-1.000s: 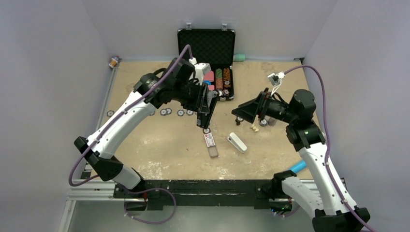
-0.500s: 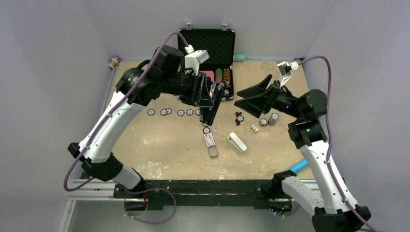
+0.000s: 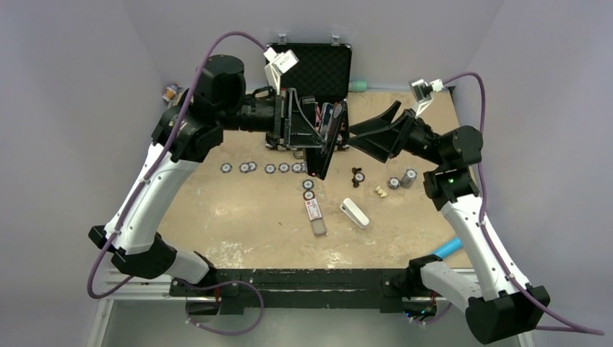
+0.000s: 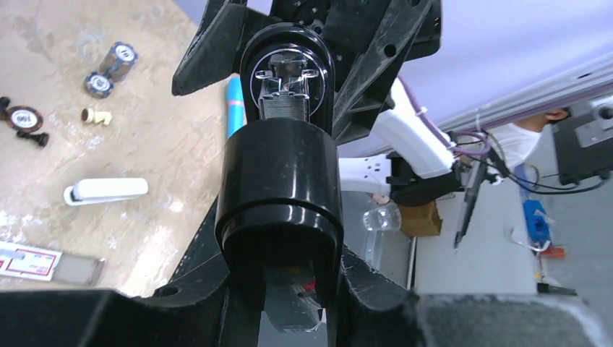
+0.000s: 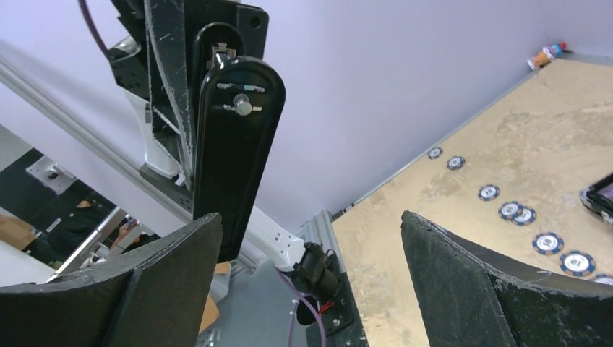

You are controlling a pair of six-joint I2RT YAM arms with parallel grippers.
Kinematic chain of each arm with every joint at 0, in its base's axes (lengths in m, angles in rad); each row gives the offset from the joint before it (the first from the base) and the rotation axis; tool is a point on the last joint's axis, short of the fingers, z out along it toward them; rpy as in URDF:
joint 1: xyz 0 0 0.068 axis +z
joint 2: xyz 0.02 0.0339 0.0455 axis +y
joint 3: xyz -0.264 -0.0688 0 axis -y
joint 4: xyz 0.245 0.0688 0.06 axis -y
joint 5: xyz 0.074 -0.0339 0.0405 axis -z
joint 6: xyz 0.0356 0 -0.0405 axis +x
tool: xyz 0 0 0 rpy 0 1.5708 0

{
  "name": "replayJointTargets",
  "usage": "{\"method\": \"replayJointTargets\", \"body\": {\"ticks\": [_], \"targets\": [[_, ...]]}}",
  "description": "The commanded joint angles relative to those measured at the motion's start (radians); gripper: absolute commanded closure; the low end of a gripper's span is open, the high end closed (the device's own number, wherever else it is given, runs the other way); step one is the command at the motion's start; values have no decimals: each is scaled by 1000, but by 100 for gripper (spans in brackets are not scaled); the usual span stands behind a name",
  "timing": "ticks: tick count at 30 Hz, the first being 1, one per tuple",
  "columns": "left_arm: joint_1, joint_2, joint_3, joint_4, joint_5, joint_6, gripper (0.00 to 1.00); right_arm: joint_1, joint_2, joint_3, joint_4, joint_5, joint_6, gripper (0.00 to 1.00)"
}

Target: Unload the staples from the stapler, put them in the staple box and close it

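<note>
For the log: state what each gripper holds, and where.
Left gripper grips the stapler near one end; right gripper, open, holds nothing.

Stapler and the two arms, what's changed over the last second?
The left end effector, still shut on the stapler, lifted it and carried it toward the far side, up near the open case. The right end effector, wide open throughout, rose and swung in toward the stapler. The white bar and the row of poker chips on the table stayed put.
</note>
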Motion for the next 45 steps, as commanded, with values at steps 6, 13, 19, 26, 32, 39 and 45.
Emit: {"method": "replayJointTargets", "body": {"ticks": [6,13,19,26,32,39,45], "targets": [[54,-34,6,241,123,-144,100,74,54,127,153,-11,63,1],[54,-18,19,297,109,-189,100,146,90,156,169,12,75,1],[55,-12,18,305,87,-194,100,192,124,177,199,29,93,1],[53,-14,3,315,85,-192,100,198,148,193,261,42,136,1],[54,-53,-47,327,75,-194,100,197,175,234,318,65,166,1],[53,-87,-83,335,63,-198,100,198,225,280,315,100,186,1],[50,-95,-108,361,58,-212,100,199,240,266,308,104,188,4]]}}
